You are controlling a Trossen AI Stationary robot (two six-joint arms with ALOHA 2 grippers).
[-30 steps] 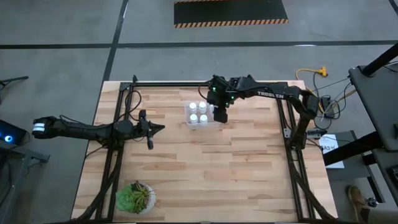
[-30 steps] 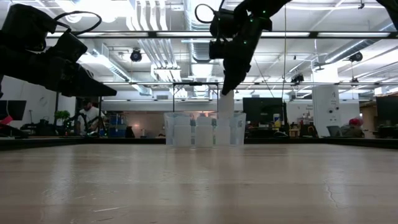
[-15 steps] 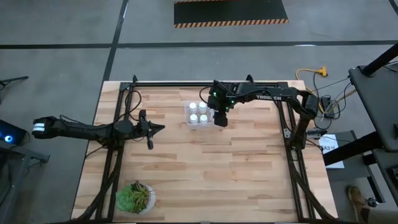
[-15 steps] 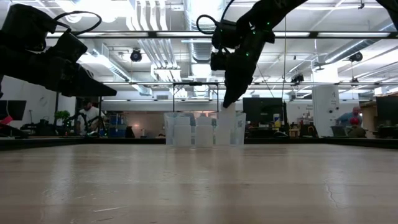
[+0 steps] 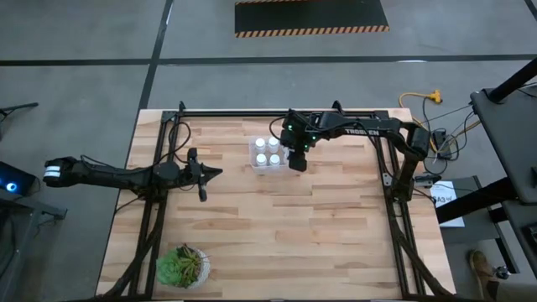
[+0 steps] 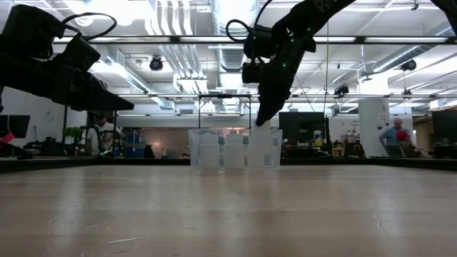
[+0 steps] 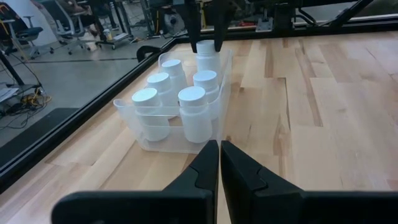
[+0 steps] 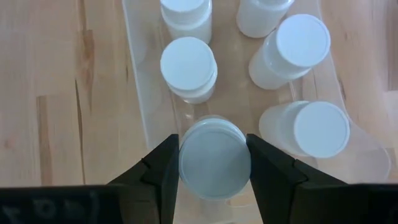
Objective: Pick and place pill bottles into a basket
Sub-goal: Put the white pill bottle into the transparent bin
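Observation:
The clear basket [image 5: 253,166] stands on the table at the far middle and holds several white pill bottles [image 7: 192,112]. My right gripper [image 5: 295,159] stands over the basket's right end, shut on one more pill bottle [image 8: 214,165], which is inside the basket walls [image 8: 140,106]. In the low view the right gripper [image 6: 263,121] points down into the basket [image 6: 235,151]. My left gripper [image 5: 216,172] waits shut and empty to the left of the basket, its fingers [image 7: 219,158] pointing at it. My right gripper pinches the bottle's round cap [image 8: 214,163] between its two fingers [image 8: 163,169], one on each side. The fingers come from above, pointing down. The bottle stands upright below them inside the basket's right end [image 7: 205,53]. Other bottles hide its base.
A green potted plant [image 5: 182,265] stands at the table's near left corner. The black frame rails [image 5: 252,113] run along the table's far edge and sides. Bare wood lies in front of the basket. People move in the room beyond [image 6: 391,139].
My right gripper has gone down with the pill bottle, from above the basket's rim into the basket's right end, staying shut on it. The bottle has stayed upright. In the last half second it has kept nearly still.

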